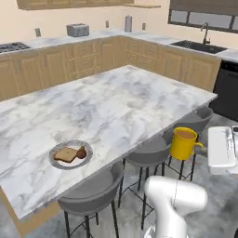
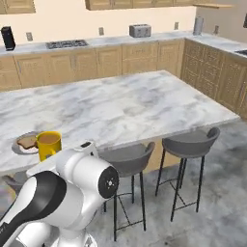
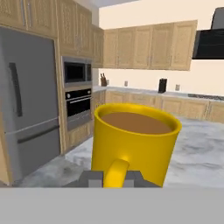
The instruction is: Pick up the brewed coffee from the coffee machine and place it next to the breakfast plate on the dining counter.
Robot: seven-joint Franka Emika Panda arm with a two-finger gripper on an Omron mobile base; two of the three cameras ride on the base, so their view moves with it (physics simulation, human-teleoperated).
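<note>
Your gripper (image 3: 114, 178) is pinched on the mug (image 3: 133, 142) handle; in the hand view the fingers (image 3: 89, 178) sit close on either side of that yellow loop. Mug is upright, brown coffee level inside, nothing spilled. It's held in the air off the near edge of the island (image 1: 107, 107), above the stools (image 1: 148, 155) in the left base view, where the mug (image 1: 184, 143) hangs next to the white hand. From the right base view the mug (image 2: 48, 144) lines up over the near left part of the marble top (image 2: 125, 103), just beside the plate (image 2: 21, 147), with your arm's big white joint right below it; you can't tell from that view whether it's over the top or short of it. Plate (image 1: 70, 154) sits near the island's near edge, with toast (image 1: 65, 154) and a small dark bit (image 1: 81, 152) on it. The mug is well apart from the plate in the left base view. Coffee machine (image 2: 7, 38) stands on the far wall counter, far left. Toaster (image 2: 140, 30) further right on that counter. Fridge (image 3: 26, 109) and oven (image 3: 78, 94) are behind the mug in the hand view.
</note>
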